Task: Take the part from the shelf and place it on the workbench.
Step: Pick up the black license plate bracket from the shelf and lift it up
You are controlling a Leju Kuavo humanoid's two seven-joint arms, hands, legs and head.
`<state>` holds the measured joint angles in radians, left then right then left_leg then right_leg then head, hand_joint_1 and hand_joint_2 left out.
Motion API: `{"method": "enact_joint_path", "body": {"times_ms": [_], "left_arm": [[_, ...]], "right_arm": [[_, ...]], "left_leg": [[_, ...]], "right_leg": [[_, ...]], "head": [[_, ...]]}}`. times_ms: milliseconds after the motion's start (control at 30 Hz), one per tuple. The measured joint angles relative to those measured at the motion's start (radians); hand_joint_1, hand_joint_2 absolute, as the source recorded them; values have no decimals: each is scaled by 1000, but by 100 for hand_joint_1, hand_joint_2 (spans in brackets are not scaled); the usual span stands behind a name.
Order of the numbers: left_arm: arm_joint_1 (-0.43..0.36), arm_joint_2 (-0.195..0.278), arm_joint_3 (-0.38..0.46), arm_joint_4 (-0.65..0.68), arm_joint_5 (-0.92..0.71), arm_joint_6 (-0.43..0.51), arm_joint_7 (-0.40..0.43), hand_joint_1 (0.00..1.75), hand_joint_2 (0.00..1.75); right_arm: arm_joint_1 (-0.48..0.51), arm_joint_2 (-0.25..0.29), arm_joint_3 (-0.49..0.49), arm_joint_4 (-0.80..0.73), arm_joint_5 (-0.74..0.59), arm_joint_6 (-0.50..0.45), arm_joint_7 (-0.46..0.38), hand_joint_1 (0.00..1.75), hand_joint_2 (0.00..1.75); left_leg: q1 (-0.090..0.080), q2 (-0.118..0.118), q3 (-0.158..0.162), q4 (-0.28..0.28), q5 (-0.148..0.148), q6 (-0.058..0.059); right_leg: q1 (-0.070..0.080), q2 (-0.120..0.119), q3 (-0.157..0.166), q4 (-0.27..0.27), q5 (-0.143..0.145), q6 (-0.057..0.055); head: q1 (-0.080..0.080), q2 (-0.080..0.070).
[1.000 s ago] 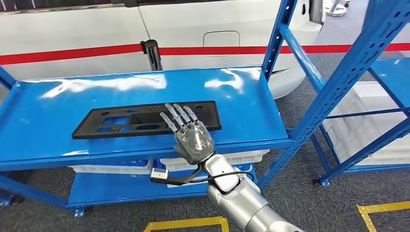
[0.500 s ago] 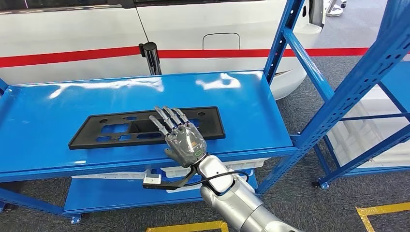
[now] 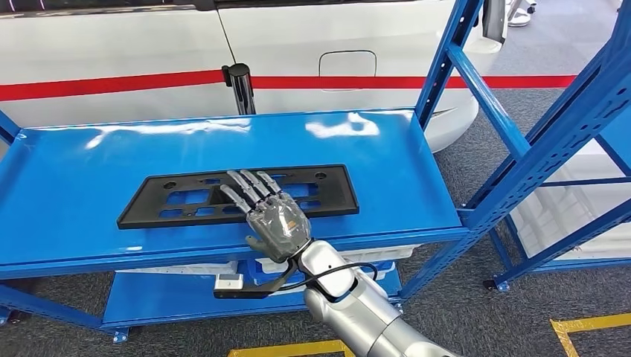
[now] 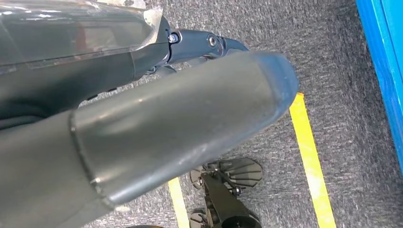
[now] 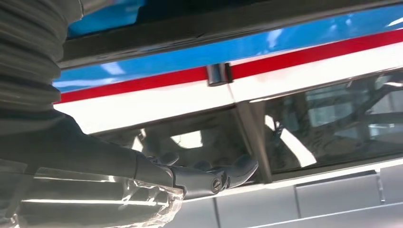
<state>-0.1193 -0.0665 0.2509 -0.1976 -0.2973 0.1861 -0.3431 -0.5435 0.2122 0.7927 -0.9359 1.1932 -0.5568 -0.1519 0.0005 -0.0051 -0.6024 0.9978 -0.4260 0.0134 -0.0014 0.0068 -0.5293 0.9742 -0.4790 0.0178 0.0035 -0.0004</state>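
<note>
A flat black plastic part (image 3: 186, 199) with several cutouts lies lengthwise on the blue shelf top (image 3: 89, 163). My right hand (image 3: 266, 215) is over the part's middle near its front edge, fingers stretched out and spread above it, holding nothing. In the right wrist view the part's dark edge (image 5: 218, 26) runs across the picture, and my right hand's fingers (image 5: 214, 175) stick out flat. My left hand (image 4: 142, 118) hangs low over grey carpet with nothing in it.
Blue upright posts (image 3: 446, 59) rise at the shelf's right end, and a second blue rack (image 3: 588, 149) stands further right. A white car behind a red barrier belt is behind the shelf. White bins (image 3: 357, 256) sit on the lower level. Yellow floor tape (image 3: 588, 323) marks the carpet.
The view has shifted slightly. My right hand has moved left and further over the black part, fingers still spread.
</note>
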Motion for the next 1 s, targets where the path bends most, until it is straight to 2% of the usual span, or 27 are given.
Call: {"method": "enact_joint_path", "body": {"times_ms": [300,467,767,1000], "left_arm": [[-6,-1,0,0,-15,8,15,0,0],[-13,-4,0,0,-20,14,21,0,0],[-26,-9,0,0,-42,17,34,0,0],[-28,-10,0,0,-52,25,37,0,0]], "right_arm": [[-10,67,54,39,-65,17,-30,0,175],[-53,112,66,131,-120,2,-15,0,175],[-154,125,156,279,-271,-34,121,0,175],[-216,125,228,388,-329,-38,252,0,175]], "left_leg": [[4,1,0,0,0,0],[8,1,0,0,0,-1],[9,1,0,0,0,-1],[9,1,0,0,0,-1]], "right_leg": [[0,0,-2,1,0,1],[2,0,-2,1,0,1],[2,0,-1,1,-1,1],[2,0,-1,1,0,1]], "head": [[0,0],[0,0],[0,0],[0,0]]}}
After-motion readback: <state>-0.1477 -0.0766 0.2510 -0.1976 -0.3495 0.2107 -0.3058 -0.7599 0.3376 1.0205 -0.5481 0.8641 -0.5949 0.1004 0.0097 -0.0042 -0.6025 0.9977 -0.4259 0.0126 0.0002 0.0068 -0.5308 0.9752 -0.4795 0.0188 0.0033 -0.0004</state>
